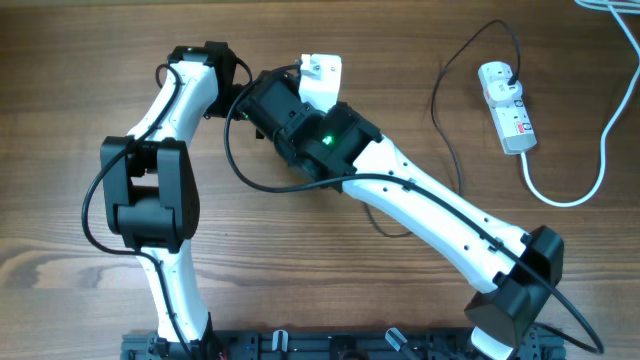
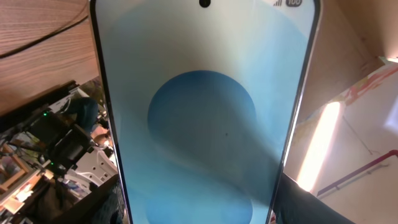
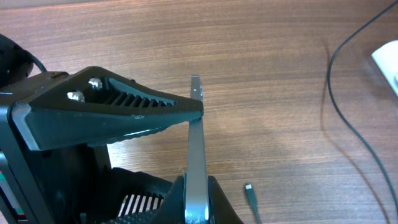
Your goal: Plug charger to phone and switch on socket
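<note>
Two pincers clamp the phone (image 2: 199, 112): left pincer (image 2: 196, 205) spans its width, right pincer (image 3: 196, 208) pinches its faces; charger (image 3: 250, 194) tip lies on the surface (image 3: 280, 62) beside the right pincer.

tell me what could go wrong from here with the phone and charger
1. The right gripper pinches the phone edge-on by its lower end; it could twist or slip.
2. The connector tip lies loose on the table with nothing holding it; fetching it may mean loosening a hold on the phone.
3. The cable runs close by the right arm; a sweep could drag it and tug the socket.
</note>
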### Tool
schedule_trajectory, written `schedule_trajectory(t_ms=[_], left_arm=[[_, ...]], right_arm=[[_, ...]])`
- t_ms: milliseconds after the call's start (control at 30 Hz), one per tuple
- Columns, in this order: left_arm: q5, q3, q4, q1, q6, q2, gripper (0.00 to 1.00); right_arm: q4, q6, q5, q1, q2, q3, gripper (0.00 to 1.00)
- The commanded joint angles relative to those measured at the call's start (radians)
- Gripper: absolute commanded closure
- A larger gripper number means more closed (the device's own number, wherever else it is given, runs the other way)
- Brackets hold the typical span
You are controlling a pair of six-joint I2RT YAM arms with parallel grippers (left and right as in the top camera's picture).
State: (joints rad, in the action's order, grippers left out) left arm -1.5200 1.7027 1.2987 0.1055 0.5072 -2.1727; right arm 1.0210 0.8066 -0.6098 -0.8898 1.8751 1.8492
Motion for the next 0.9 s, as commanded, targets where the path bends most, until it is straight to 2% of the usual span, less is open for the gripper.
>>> schedule_trajectory(t_ms=[0, 167, 267, 400, 533, 633, 700, 867], left_arm=[[-0.057, 0.011, 0.003, -0.003, -0.002, 0.047, 0.37], [-0.056, 0.011, -0.009, -0.003, -0.005, 0.047, 0.37], [-0.054, 0.011, -0.055, -0.003, -0.003, 0.047, 0.31], [-0.050, 0.011, -0.142, -0.013, 0.030, 0.047, 0.25], [-0.050, 0.011, -0.144, -0.027, 0.033, 0.047, 0.24], [-0.051, 0.011, -0.143, -0.030, 0.034, 0.047, 0.24], [-0.051, 0.011, -0.139, -0.030, 0.054, 0.047, 0.26], [-0.057, 0.011, -0.135, -0.029, 0.082, 0.047, 0.32]], right_arm=[[-0.009, 0.005, -0.029, 0.004, 0.018, -0.010, 0.96], [-0.039, 0.006, -0.034, 0.004, 0.017, -0.009, 0.96], [-0.048, 0.014, -0.064, 0.004, 0.006, -0.005, 0.96], [-0.041, 0.128, -0.129, 0.004, -0.033, -0.002, 0.96], [-0.040, 0.274, -0.186, 0.004, -0.077, -0.002, 0.96], [-0.022, 0.484, -0.214, 0.004, -0.093, -0.002, 0.96], [-0.010, 0.677, -0.196, 0.006, -0.096, -0.002, 0.96], [-0.012, 0.952, -0.088, 0.006, -0.096, -0.002, 0.96]])
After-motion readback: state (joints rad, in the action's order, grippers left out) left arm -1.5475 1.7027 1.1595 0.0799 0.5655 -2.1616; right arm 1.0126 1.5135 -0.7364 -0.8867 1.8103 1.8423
